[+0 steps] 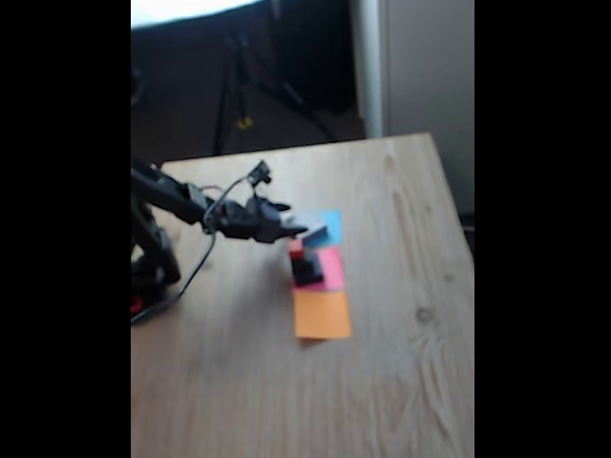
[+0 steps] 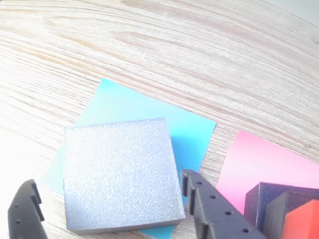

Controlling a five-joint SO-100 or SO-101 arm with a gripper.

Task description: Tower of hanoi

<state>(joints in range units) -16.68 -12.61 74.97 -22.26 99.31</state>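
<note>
Gripper (image 2: 107, 209) at the wrist view's bottom edge is spread wide around the big grey block (image 2: 122, 174) on the blue paper square (image 2: 144, 112), so an off-center squeeze could twist it.

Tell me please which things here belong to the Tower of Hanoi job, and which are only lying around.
Belong to the job:
- large grey block, lying on the blue paper, between the open end effector fingers
- dark blocks stacked on the pink paper
- red cube on top of them

- blue paper
- pink paper
- orange paper

Only lying around:
- tripod behind the table
</note>
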